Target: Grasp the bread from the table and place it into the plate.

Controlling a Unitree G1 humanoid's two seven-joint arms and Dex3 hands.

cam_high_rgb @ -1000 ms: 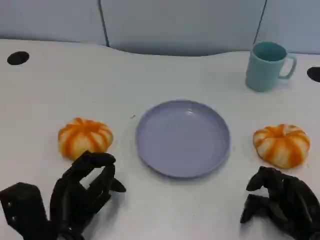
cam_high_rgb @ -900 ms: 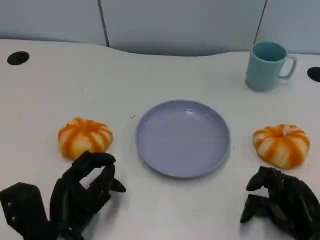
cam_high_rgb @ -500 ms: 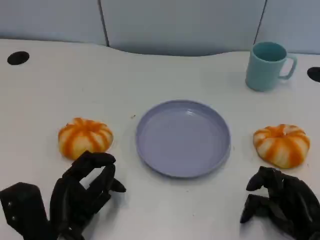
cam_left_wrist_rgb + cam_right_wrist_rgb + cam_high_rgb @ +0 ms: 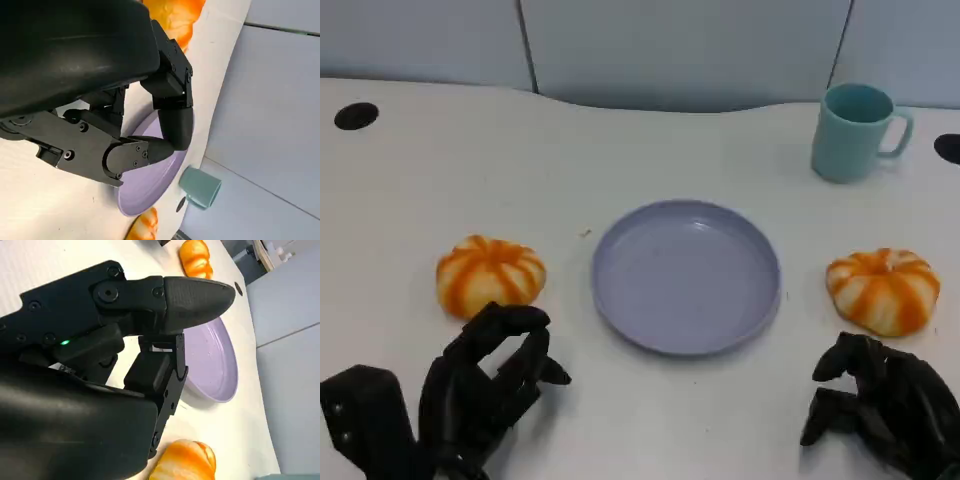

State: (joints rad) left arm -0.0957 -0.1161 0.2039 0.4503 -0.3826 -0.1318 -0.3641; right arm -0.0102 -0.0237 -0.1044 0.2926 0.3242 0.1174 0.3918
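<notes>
Two orange-and-white striped breads lie on the white table. The left bread (image 4: 490, 273) (image 4: 176, 15) is just beyond my left hand (image 4: 485, 385) (image 4: 150, 125). The right bread (image 4: 882, 288) (image 4: 185, 462) lies just beyond my right hand (image 4: 875, 405) (image 4: 140, 340). The lilac plate (image 4: 686, 275) (image 4: 152, 187) (image 4: 212, 365) sits between the breads with nothing in it. Both hands rest low near the table's front edge with fingers loosely curved and apart, and they hold nothing and touch neither bread.
A teal mug (image 4: 855, 130) (image 4: 201, 187) stands at the back right, beyond the right bread. Two dark round holes (image 4: 356, 116) mark the table's far left and far right edges. A grey partition runs behind the table.
</notes>
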